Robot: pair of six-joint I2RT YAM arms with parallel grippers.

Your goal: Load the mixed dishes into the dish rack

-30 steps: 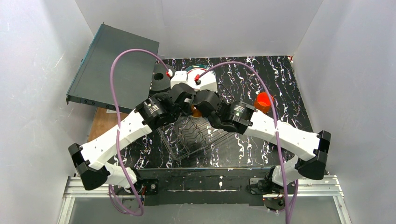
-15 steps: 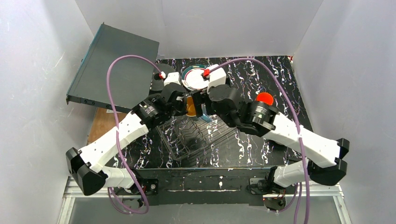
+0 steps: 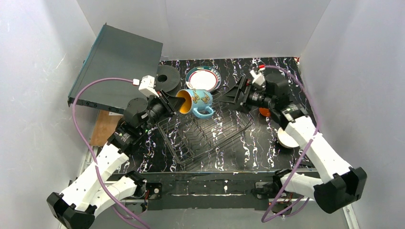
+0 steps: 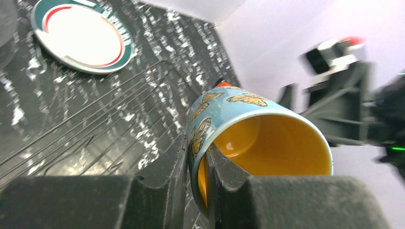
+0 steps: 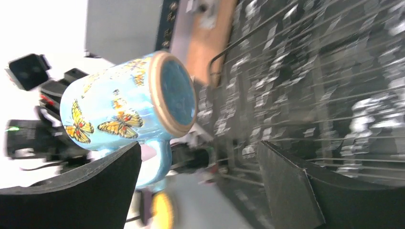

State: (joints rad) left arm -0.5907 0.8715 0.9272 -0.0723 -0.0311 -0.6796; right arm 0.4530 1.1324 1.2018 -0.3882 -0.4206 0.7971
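Note:
A blue butterfly mug (image 3: pixel 197 102) with an orange inside hangs tipped on its side over the far left corner of the wire dish rack (image 3: pixel 210 136). My left gripper (image 3: pixel 173 103) is shut on its rim, one finger inside and one outside (image 4: pixel 200 164). In the right wrist view the mug (image 5: pixel 125 107) shows bottom-first, apart from the fingers. My right gripper (image 3: pixel 235 95) stands open and empty to the mug's right. A green-and-red rimmed plate (image 3: pixel 203 78) lies flat behind the rack (image 4: pixel 81 36). The orange cup (image 3: pixel 264 112) peeks out under the right arm. A cream bowl (image 3: pixel 285 139) sits at the right.
A black spool-like disc (image 3: pixel 165 79) lies left of the plate. A flat grey-black box (image 3: pixel 119 64) leans at the far left, with a wooden board (image 3: pixel 102 128) below it. White walls close in the table on three sides.
The right gripper opened, let go of the mug and drew back to the right. The left arm pulled back left with the mug, which is now tipped on its side.

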